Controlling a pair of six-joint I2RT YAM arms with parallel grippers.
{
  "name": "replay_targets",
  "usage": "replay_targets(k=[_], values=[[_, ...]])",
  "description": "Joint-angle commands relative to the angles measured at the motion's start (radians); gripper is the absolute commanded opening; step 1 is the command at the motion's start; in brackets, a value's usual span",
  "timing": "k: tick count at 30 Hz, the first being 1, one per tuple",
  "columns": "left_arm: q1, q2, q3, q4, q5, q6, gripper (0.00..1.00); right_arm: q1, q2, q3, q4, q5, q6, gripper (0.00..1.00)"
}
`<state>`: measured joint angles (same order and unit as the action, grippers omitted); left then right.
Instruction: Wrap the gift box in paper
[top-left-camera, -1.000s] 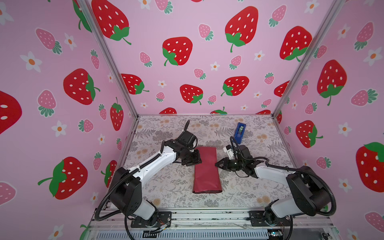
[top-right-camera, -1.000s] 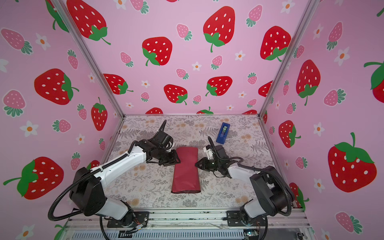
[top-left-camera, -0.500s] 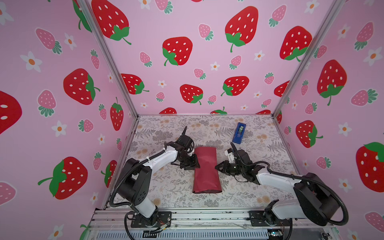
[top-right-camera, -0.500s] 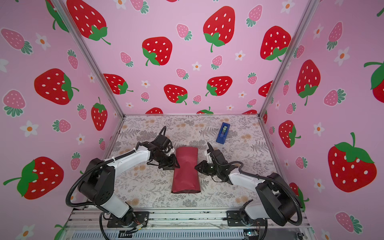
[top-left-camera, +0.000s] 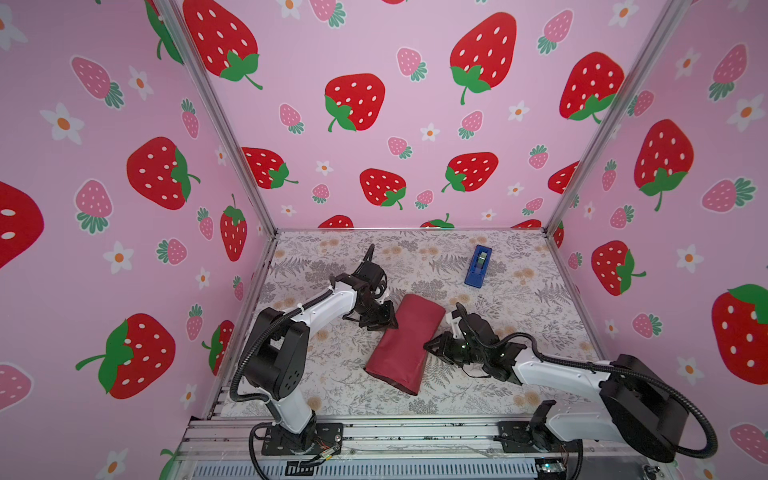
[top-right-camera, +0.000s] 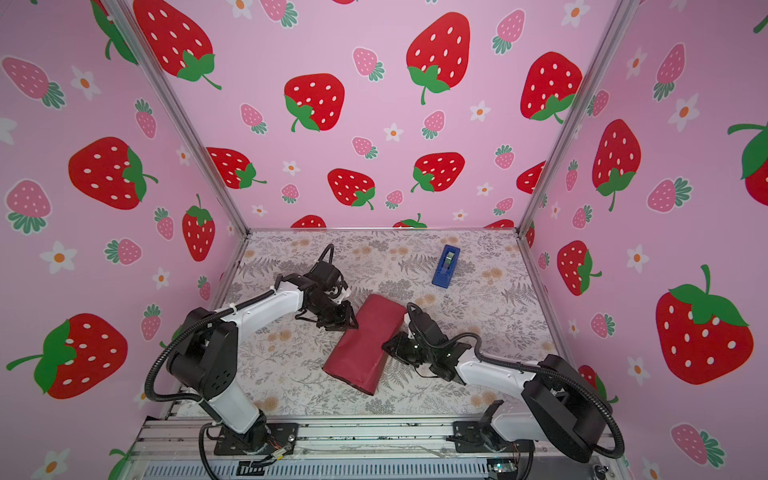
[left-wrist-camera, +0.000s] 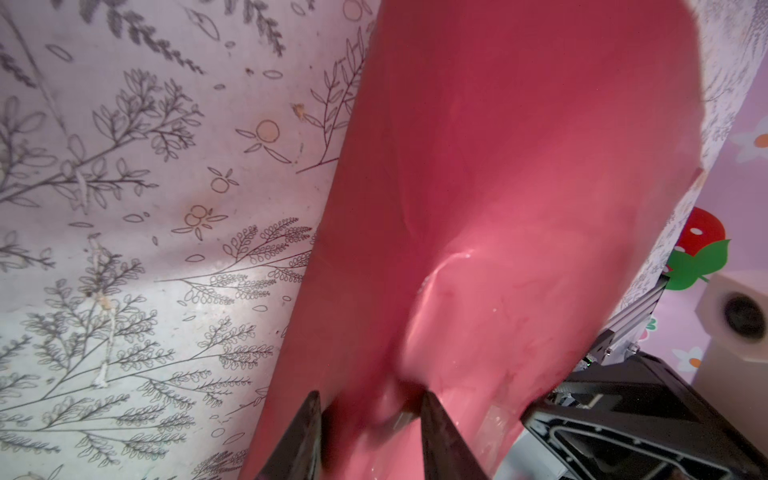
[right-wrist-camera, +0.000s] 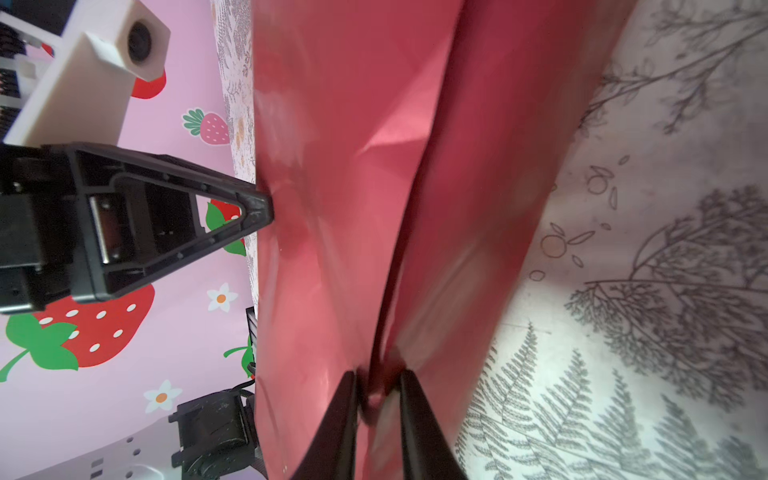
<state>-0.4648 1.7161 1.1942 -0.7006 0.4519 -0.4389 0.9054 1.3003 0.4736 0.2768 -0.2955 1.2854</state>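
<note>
The paper (top-left-camera: 405, 345) (top-right-camera: 365, 345) lies on the floral mat as a long maroon tube-like bundle, tilted with its near end toward the left. The gift box is hidden. My left gripper (top-left-camera: 388, 320) (top-right-camera: 349, 320) sits at the bundle's far left edge. In the left wrist view its jaws (left-wrist-camera: 370, 409) are part open at a bulge of the paper (left-wrist-camera: 498, 208). My right gripper (top-left-camera: 430, 345) (top-right-camera: 388, 345) is at the bundle's right edge, midway along. In the right wrist view it (right-wrist-camera: 378, 386) pinches a narrow fold of the paper (right-wrist-camera: 353, 166).
A bright blue tape dispenser (top-left-camera: 478, 266) (top-right-camera: 445, 266) stands at the back right of the mat (top-left-camera: 519, 332). Pink strawberry walls close in three sides. A metal rail (top-left-camera: 415, 432) runs along the front by both arm bases.
The paper bundle has turned from straight to tilted, its near end swinging left. Both grippers stayed at its edges; the right one closed slightly and shifted toward the front.
</note>
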Motion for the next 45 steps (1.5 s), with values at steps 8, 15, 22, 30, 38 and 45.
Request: replay_targets(k=[8,15,22,30,38,45], values=[[-0.049,-0.190,0.043,-0.106,-0.073,-0.099,0.42,0.008,0.005,-0.031,0.034,0.044,0.044,0.21],[-0.123,-0.185,-0.043,-0.017,-0.038,-0.170,0.32,0.007,0.007,-0.033,0.038,0.045,0.038,0.21],[-0.169,-0.103,-0.115,0.090,0.009,-0.204,0.27,0.007,0.001,-0.042,0.038,0.047,0.037,0.21],[-0.189,-0.079,-0.159,0.154,0.039,-0.234,0.26,0.008,-0.007,-0.018,0.026,0.041,0.014,0.37],[-0.189,-0.071,-0.187,0.168,0.037,-0.237,0.25,0.002,-0.060,0.030,-0.007,0.082,-0.031,0.50],[-0.188,-0.071,-0.190,0.184,0.044,-0.243,0.25,-0.011,0.028,0.089,-0.015,0.029,-0.061,0.45]])
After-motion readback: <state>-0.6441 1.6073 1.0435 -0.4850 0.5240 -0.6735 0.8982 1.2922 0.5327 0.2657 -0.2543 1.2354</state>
